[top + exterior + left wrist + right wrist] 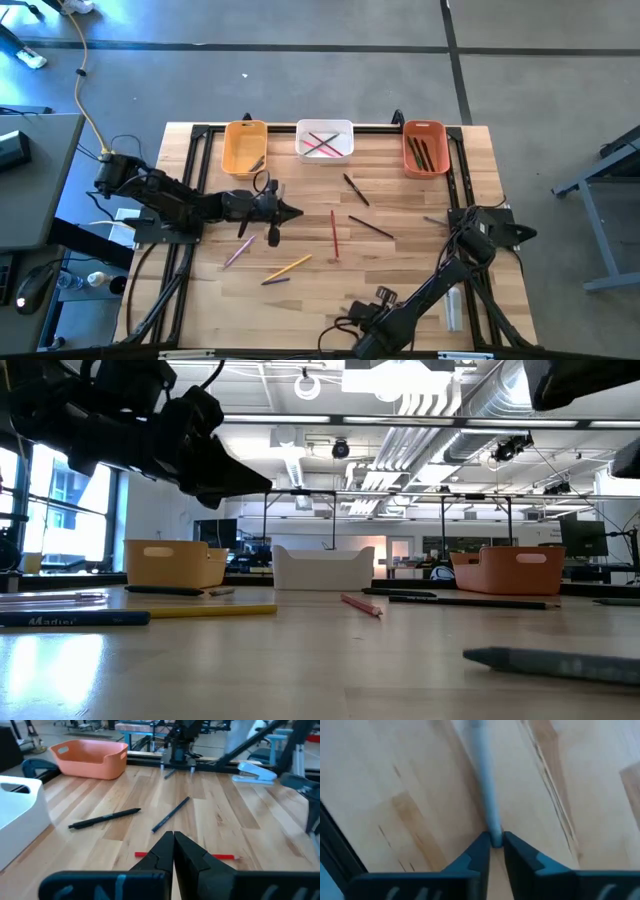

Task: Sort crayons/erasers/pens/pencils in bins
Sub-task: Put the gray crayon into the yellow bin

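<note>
My left gripper (296, 212) is shut and empty, held above the table short of a red pencil (222, 856), (334, 233). My right arm (410, 305) reaches to the table's near edge, where my right gripper (493, 841) is shut on the end of a grey stick (485, 780). Two black pens (356, 190), (371, 227) lie mid-table. Pink (238, 250) and yellow (290, 266) pencils lie near the left. At the far edge stand the yellow bin (245, 150), the white bin (325, 128) holding pink and green pencils, and the red-orange bin (425, 165) holding dark pens. My right gripper has the grey stick's near end (494, 834) pinched between its two fingertips. The fingers point down at the table and lie along the stick. The rest of the stick runs away from the fingers over the wood; I cannot tell whether it is lifted.
A dark blue stick (275, 281) lies by the yellow pencil and a grey stick (435, 222) lies near the right arm's base. A white stapler (455, 305) sits at the near right. A black frame rail (330, 127) runs behind the bins.
</note>
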{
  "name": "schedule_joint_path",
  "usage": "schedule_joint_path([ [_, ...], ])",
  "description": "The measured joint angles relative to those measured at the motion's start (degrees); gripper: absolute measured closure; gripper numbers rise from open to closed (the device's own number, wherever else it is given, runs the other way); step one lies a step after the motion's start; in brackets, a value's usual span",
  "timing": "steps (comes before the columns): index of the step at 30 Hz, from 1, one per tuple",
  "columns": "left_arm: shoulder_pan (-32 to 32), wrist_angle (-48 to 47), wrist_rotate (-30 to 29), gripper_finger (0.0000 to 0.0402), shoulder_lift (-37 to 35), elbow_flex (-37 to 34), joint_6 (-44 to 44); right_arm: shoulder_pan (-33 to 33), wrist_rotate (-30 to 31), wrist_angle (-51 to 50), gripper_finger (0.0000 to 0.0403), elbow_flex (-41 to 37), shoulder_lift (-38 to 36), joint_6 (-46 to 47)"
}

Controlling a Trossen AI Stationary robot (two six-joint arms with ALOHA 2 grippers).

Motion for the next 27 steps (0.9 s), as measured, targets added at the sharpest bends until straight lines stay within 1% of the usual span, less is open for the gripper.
schedule_joint_path([
  [4,0.96,0.02,2.03,0.0401,0.00,0.00,-1.36,0.06,1.31,0.37,0.0392,-0.06,0.00,-3.76],
  [9,0.99,0.94,2.43,0.0401,0.00,0.00,-1.75,-0.04,2.85,0.54,0.0397,-0.06,-0.04,-6.31],
  [13,0.99,2.59,4.56,0.0401,0.00,0.00,-2.84,-0.54,7.27,0.07,0.0394,-0.21,-0.58,-8.20],
  [18,0.99,3.48,5.52,0.0401,-0.02,0.00,-3.34,-1.61,12.13,-4.13,0.0395,-0.22,-3.40,-10.36],
  [25,2.12,5.82,5.45,0.0401,-0.29,-0.02,-2.88,-5.01,19.37,-4.86,0.0396,-0.23,-5.38,-20.86],
  [27,2.63,6.92,5.43,0.0401,-0.37,-0.02,-2.88,-6.40,20.33,-5.33,0.0396,-0.23,-5.43,-24.57],
])
